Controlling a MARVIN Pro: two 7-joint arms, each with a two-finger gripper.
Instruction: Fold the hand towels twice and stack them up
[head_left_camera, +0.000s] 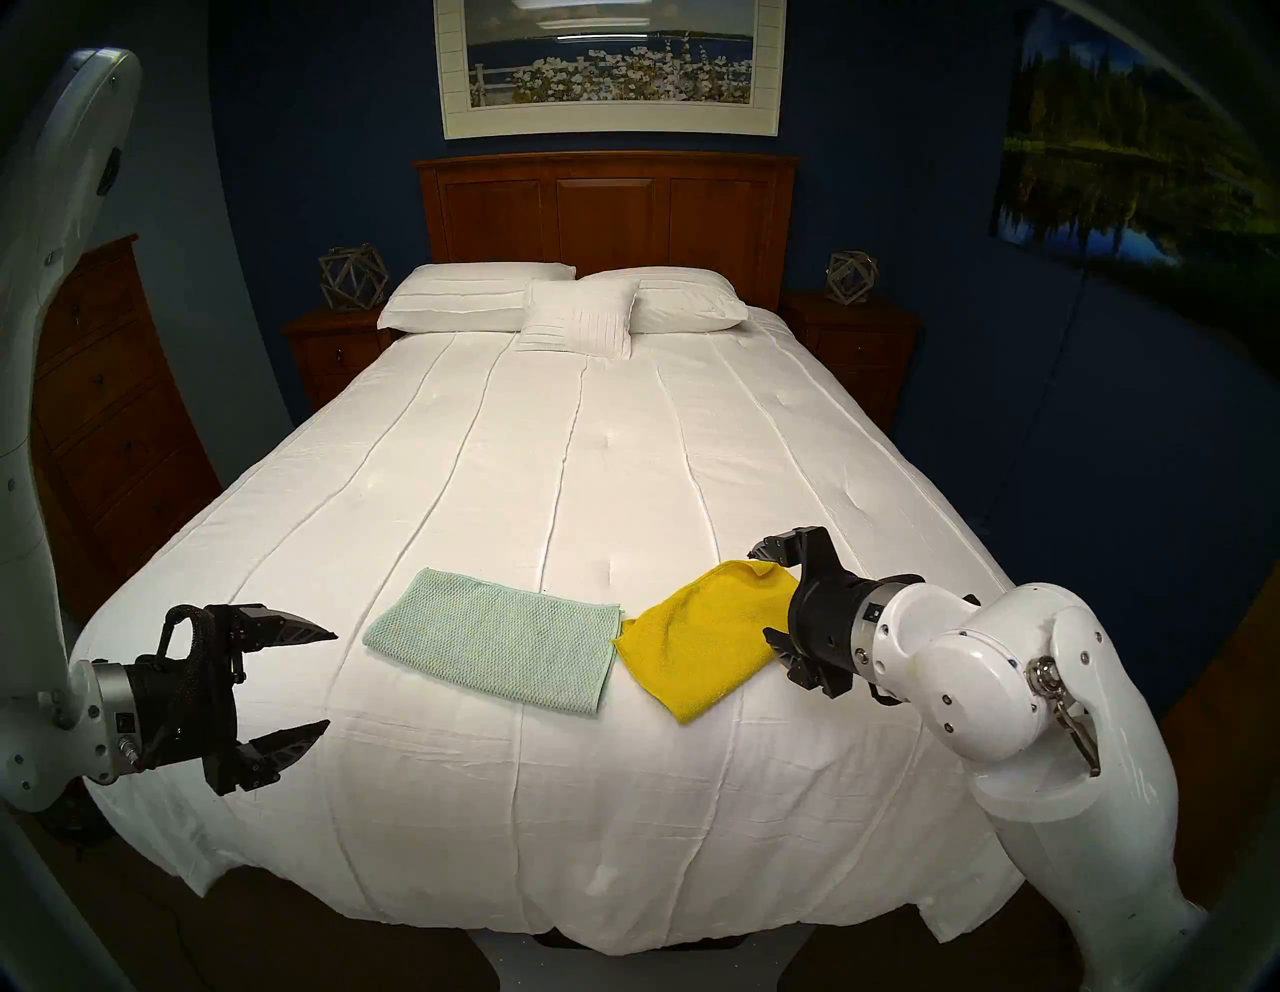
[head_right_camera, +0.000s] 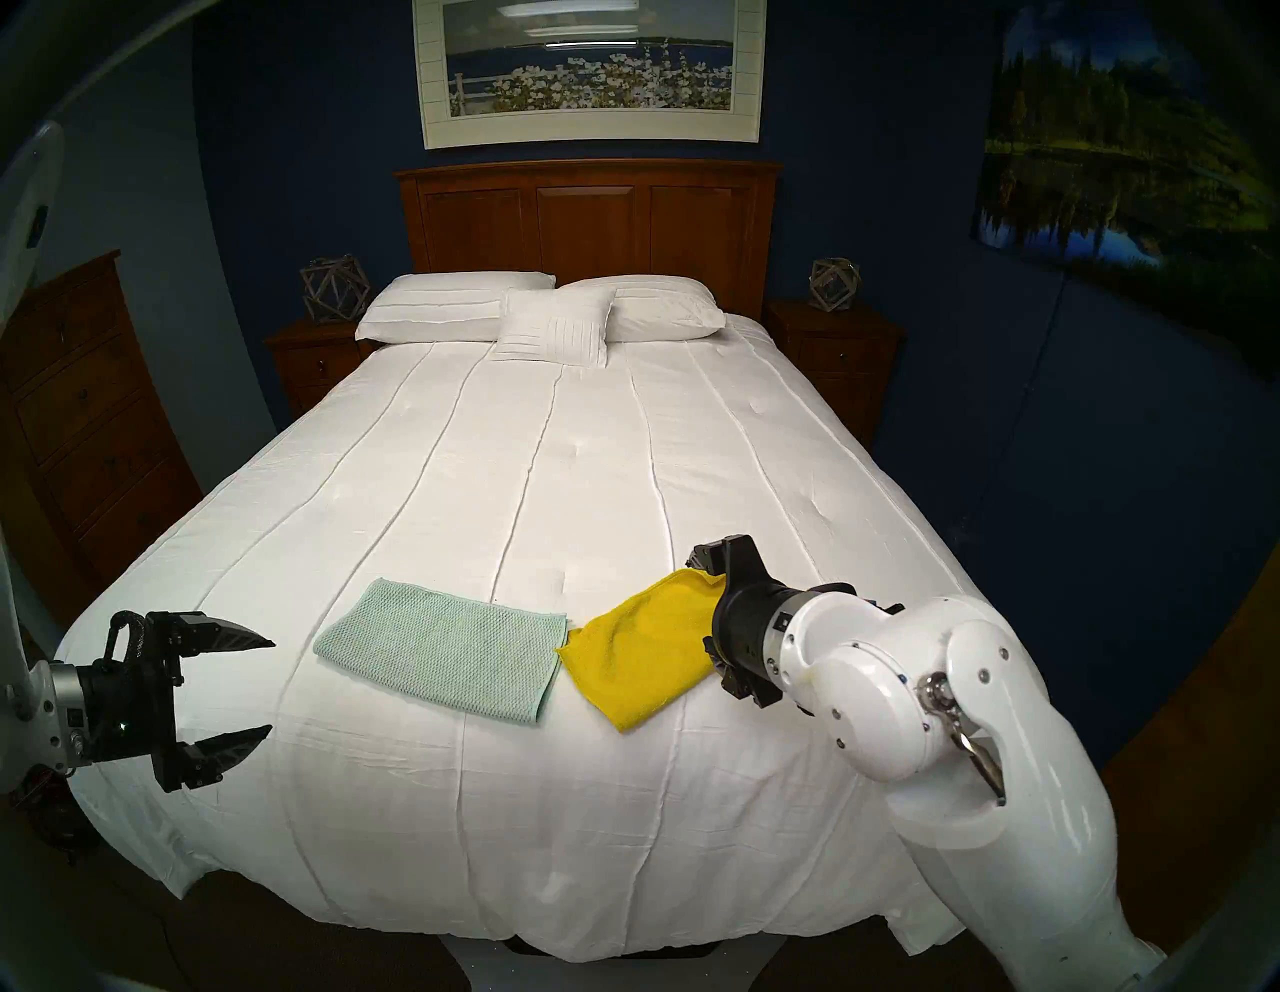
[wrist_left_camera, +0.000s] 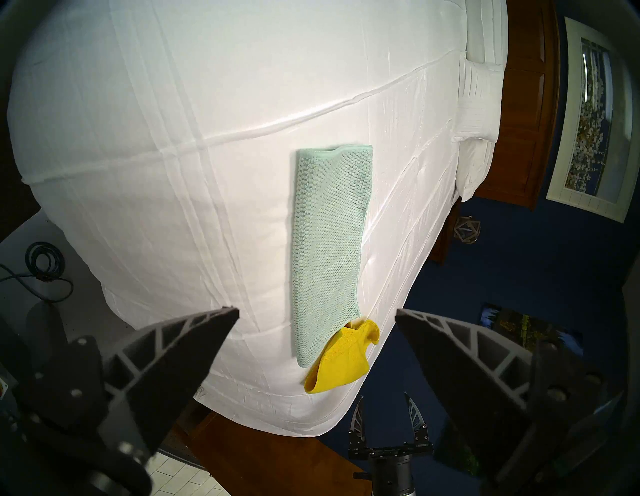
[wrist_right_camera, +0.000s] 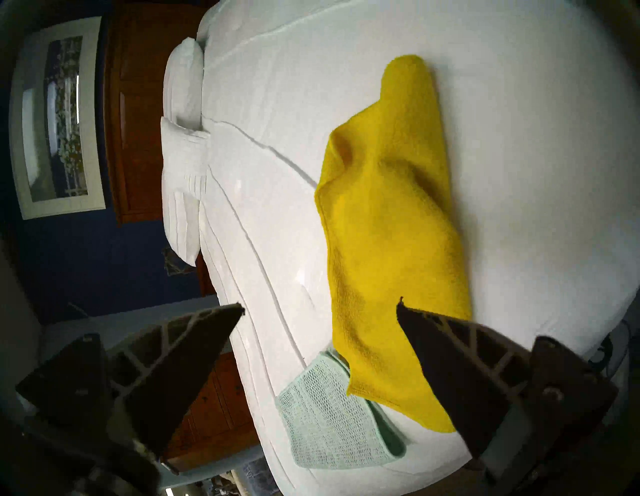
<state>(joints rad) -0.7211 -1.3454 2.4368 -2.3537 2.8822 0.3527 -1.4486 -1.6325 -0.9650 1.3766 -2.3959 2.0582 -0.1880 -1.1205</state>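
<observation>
mint towel (head_left_camera: 493, 647) touching yellow towel (head_left_camera: 699, 636), pillows (head_left_camera: 564, 307) beyond

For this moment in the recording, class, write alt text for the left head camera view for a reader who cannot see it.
A mint-green waffle towel, folded once, and a rumpled yellow towel lie side by side, corners meeting, on a white bedspread. The right gripper hangs open over the yellow towel's far end; the left gripper waits open over the bed.
</observation>
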